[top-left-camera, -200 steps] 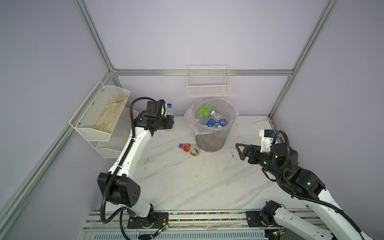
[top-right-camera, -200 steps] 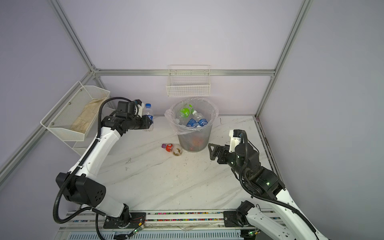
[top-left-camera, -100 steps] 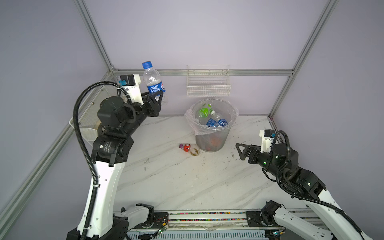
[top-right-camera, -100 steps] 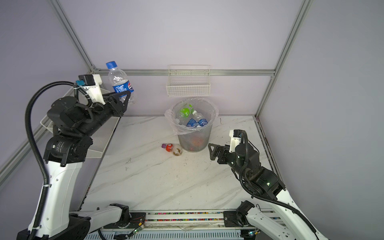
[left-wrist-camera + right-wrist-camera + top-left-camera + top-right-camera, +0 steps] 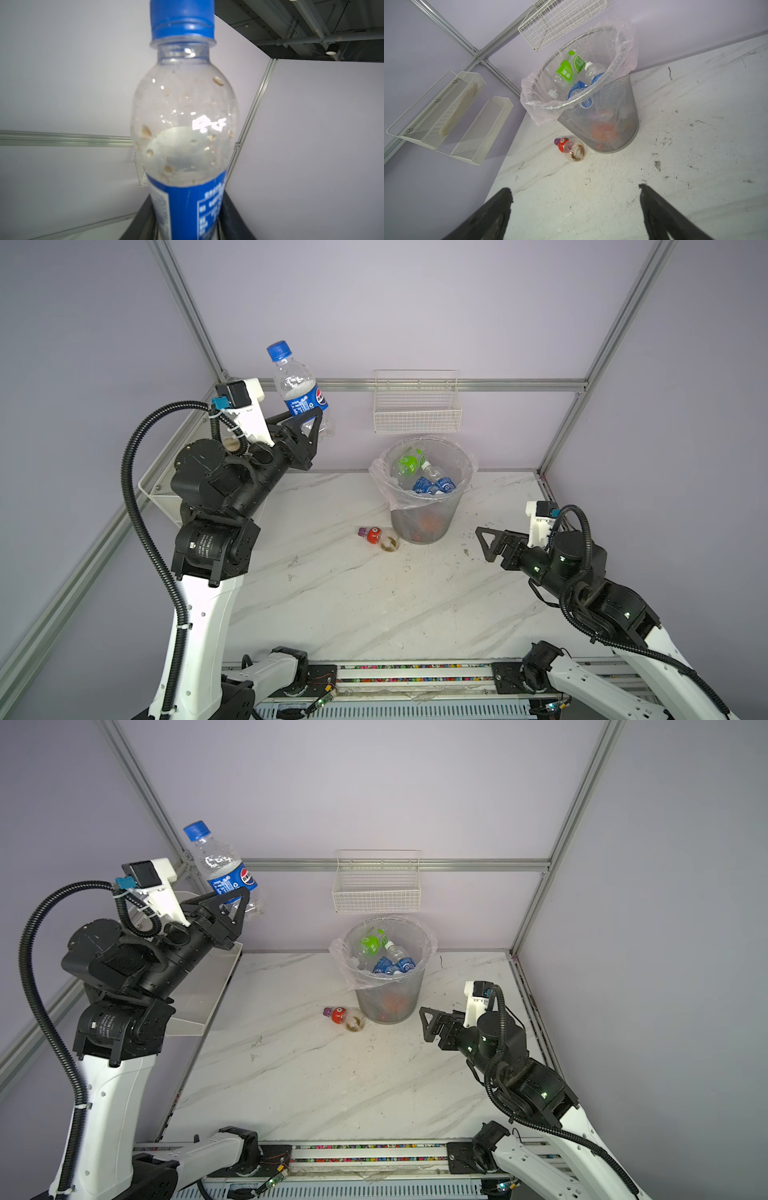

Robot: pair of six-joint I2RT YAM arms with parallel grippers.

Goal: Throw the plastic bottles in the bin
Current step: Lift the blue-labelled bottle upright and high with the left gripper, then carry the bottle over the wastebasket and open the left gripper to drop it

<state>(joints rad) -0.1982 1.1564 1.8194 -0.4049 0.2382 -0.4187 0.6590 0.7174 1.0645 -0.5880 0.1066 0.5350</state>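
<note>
Maybe the bottle (image 5: 297,383), pinched low by the left gripper (image 5: 318,420) at ten o'clock from the bin (image 5: 428,522), tips and falls outside.

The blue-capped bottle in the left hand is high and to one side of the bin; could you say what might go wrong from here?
1. The left hand grips the blue-capped bottle near its base; a swing could tip it loose.
2. Dropped from this height, it may bounce off the bottles piled in the bin.
3. The red-labelled bottle lies beside the bin's base; reaching for it could nudge the bin.
</note>
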